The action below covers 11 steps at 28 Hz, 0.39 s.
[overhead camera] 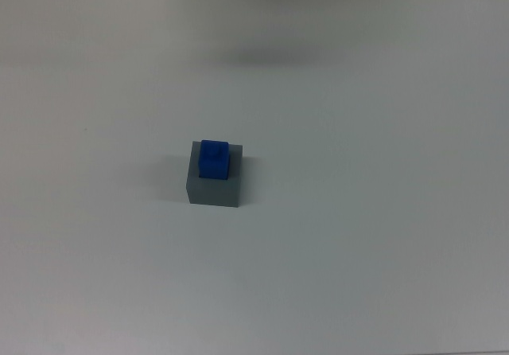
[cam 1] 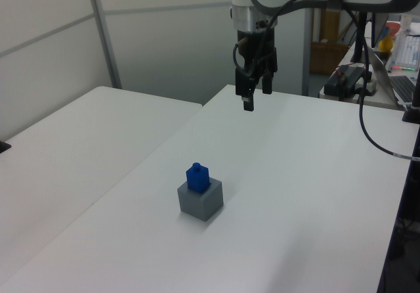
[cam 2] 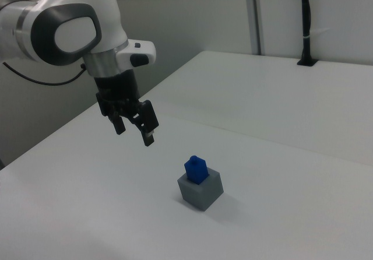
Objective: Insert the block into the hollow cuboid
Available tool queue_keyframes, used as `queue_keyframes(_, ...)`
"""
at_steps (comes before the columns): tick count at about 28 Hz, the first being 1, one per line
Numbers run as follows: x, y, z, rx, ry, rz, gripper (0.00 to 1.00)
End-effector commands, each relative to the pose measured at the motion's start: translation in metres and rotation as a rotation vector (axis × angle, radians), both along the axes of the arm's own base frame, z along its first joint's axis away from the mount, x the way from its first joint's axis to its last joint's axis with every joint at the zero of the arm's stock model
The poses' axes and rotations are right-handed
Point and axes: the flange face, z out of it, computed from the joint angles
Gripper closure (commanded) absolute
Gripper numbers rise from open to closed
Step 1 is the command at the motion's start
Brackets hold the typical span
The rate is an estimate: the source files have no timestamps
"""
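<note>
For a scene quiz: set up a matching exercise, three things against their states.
Things:
1. block
2. hollow cuboid
3. gripper

States:
A. hangs in the air, jaws open, holding nothing
B. grey, resting on the white table
C. blue, sitting in the recess, top sticking out

Pairs: 1-C, 2-B, 3-A

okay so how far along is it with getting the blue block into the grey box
Done, by the look of it: the block stands upright in the recess of the hollow cuboid, its upper part sticking out above the rim. In hand: nothing; the gripper hangs open and empty above the table, well apart from both. Left: seemingly nothing, unless the block must sit flush, which these views cannot settle.
</note>
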Motion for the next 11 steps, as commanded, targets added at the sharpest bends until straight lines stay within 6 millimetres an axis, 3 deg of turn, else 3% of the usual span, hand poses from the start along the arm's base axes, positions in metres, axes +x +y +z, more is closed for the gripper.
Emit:
queue_keyframes(1,-0.004,-0.013,0.002,0.031,-0.003,0.003,0.00)
queue_keyframes(4,-0.004,-0.023,0.007,0.034,-0.012,-0.015,0.00)
queue_keyframes(11,-0.004,-0.022,0.009,0.034,-0.015,-0.012,0.00)
